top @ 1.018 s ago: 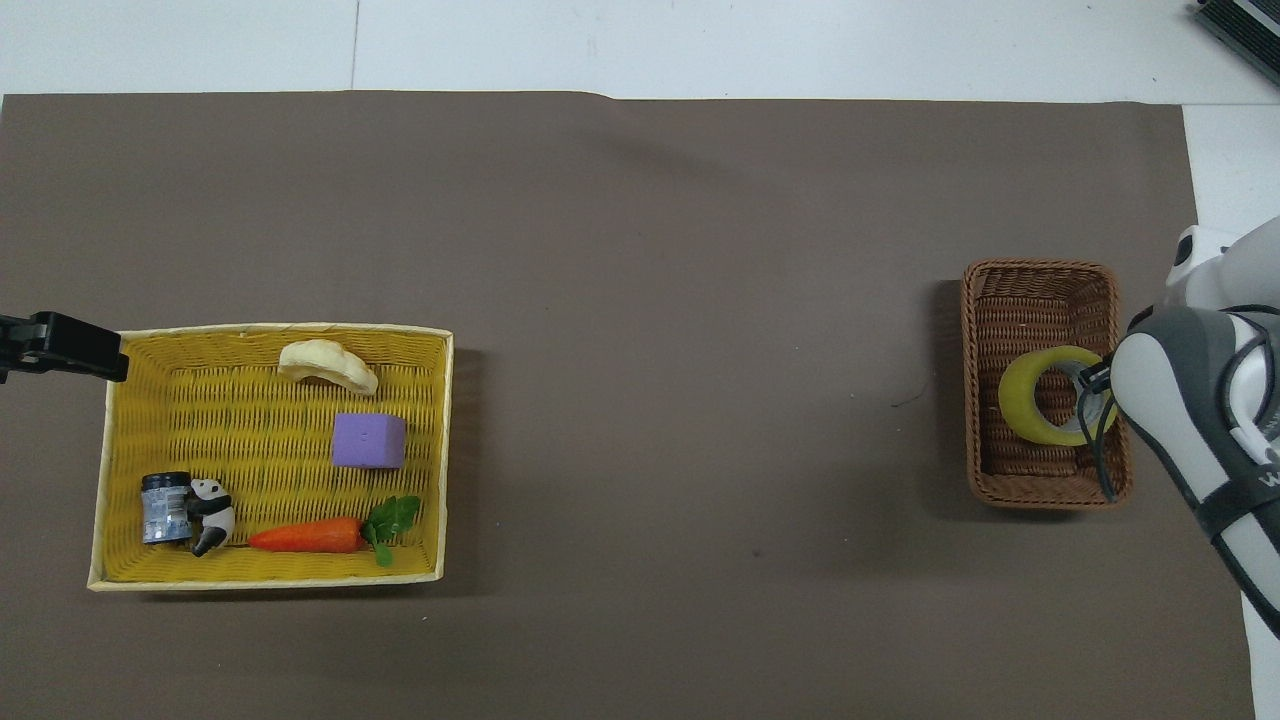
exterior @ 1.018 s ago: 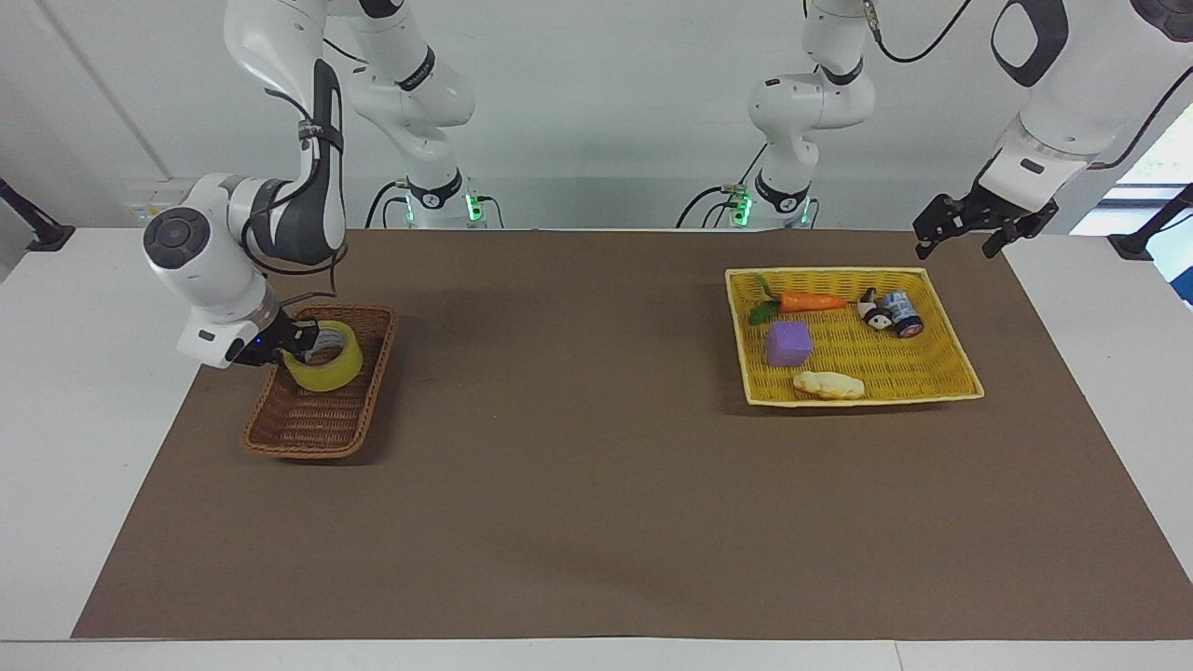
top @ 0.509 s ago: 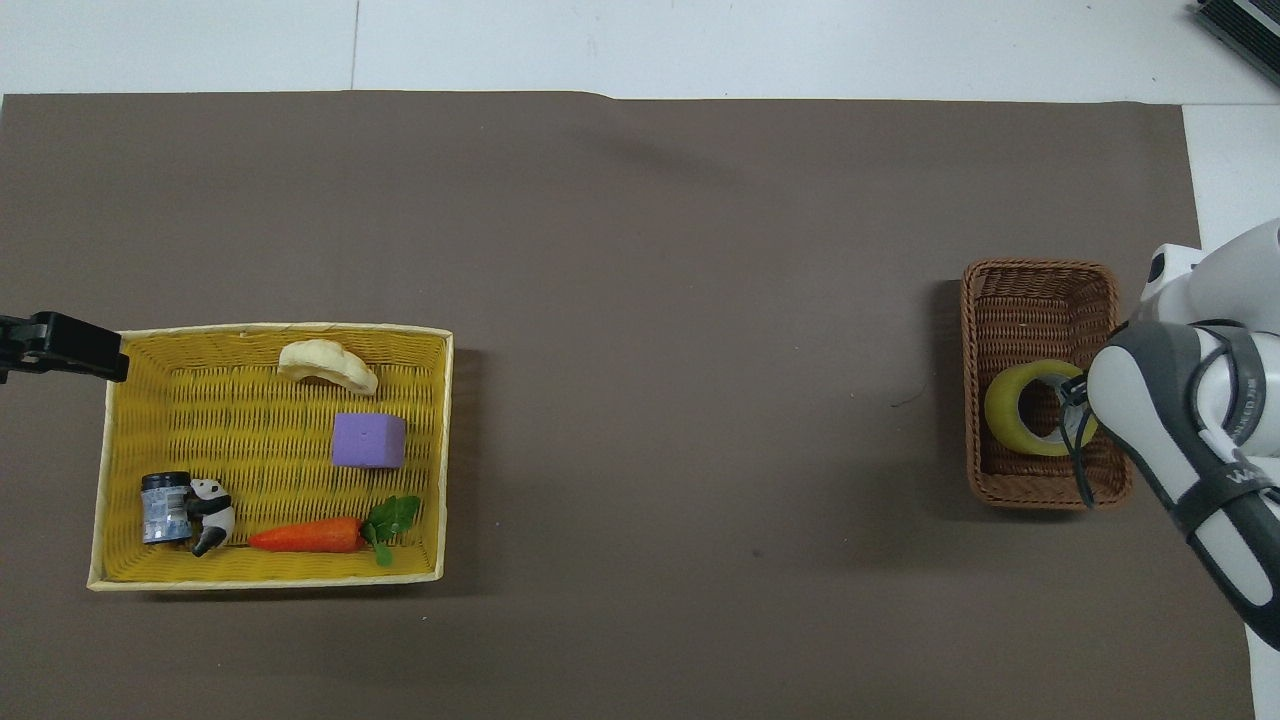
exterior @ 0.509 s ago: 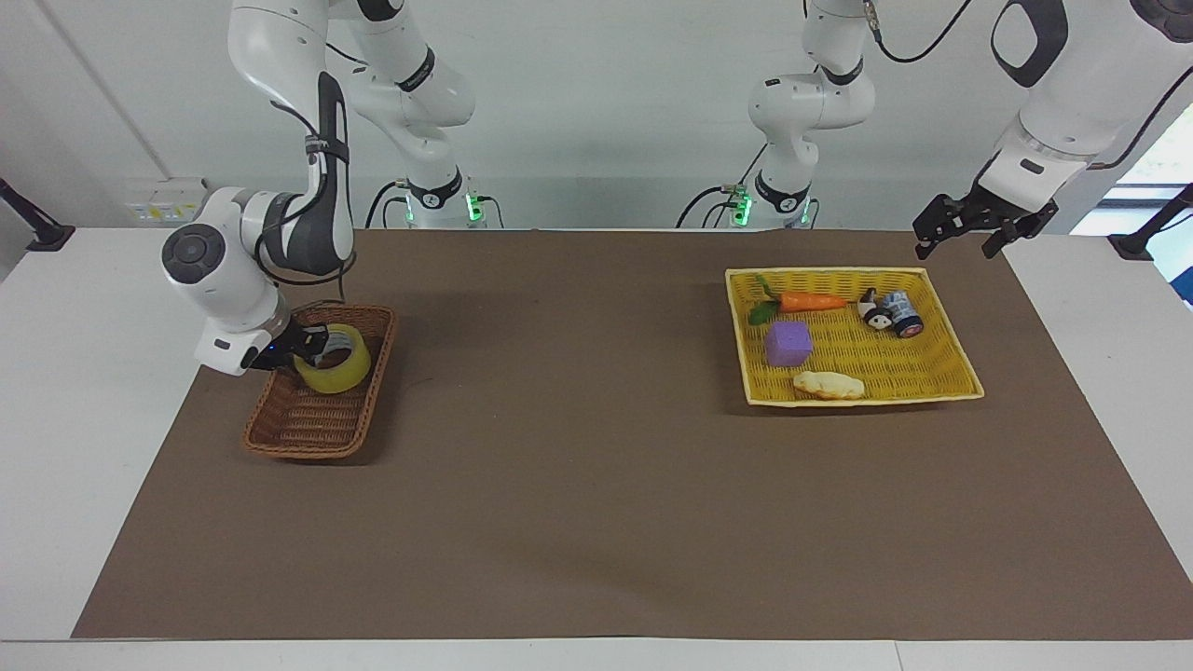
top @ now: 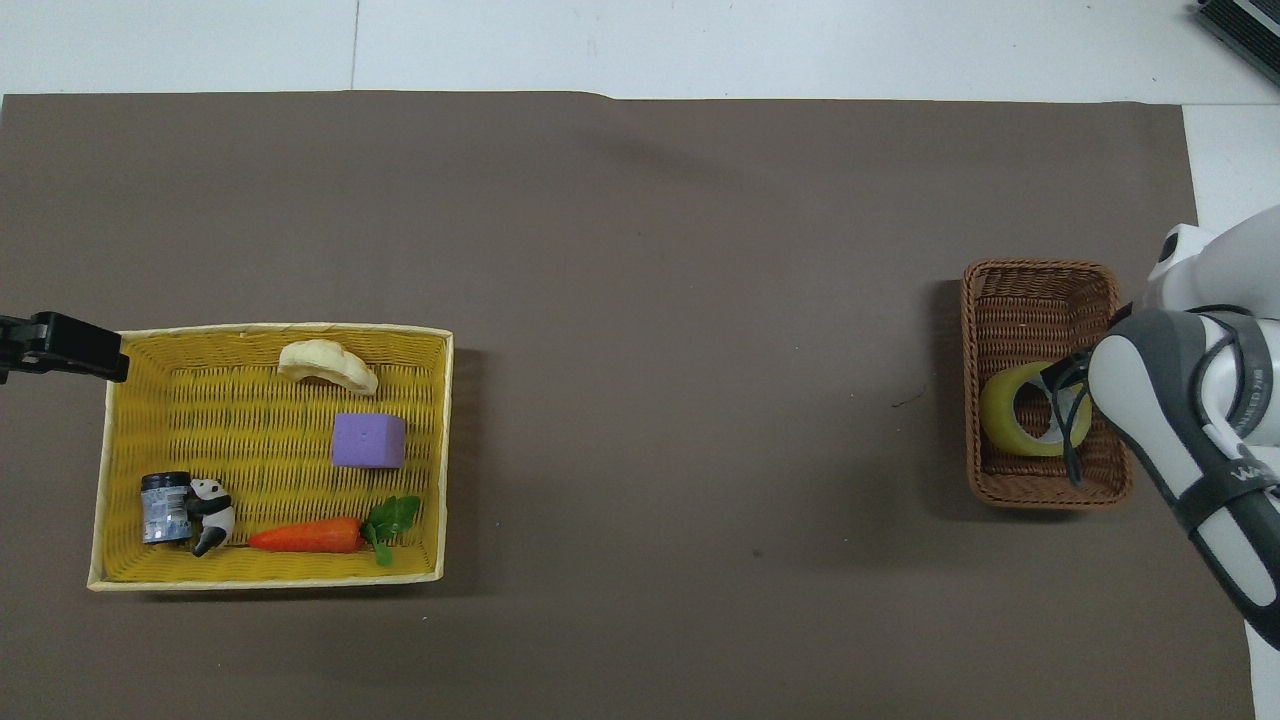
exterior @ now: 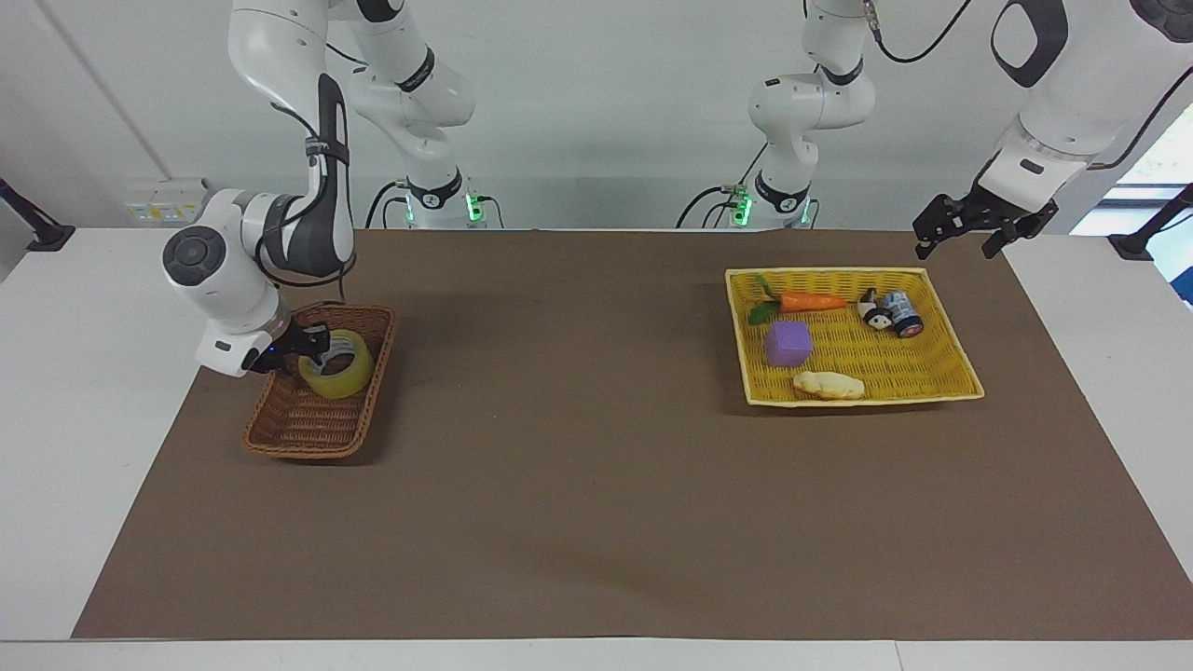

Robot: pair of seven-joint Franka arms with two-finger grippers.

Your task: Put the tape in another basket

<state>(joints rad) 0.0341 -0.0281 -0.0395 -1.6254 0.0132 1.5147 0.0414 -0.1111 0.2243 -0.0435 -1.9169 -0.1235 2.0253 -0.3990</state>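
The tape (exterior: pixel 337 375), a yellow roll with a pale core, sits tilted low inside the dark brown wicker basket (exterior: pixel 308 433) at the right arm's end of the table. My right gripper (exterior: pixel 317 349) reaches into the basket and is opening to let go of the roll's wall, one finger in the core. In the overhead view the tape (top: pixel 1005 420) lies in the basket's (top: pixel 1035 295) half nearer the robots, with the right gripper (top: pixel 1065 385) at its edge. My left gripper (exterior: pixel 955 250) hangs open and empty in the air by the yellow tray's corner, and waits.
A flat yellow woven tray (exterior: pixel 918 359) at the left arm's end holds a carrot (exterior: pixel 811 301), a purple cube (exterior: pixel 788 343), a bread piece (exterior: pixel 828 384) and a small dark cylinder with a panda figure (exterior: pixel 899 312). A brown mat covers the table.
My right gripper has moved the tape slightly toward the table's middle and lower into the brown basket. The left arm has not moved.
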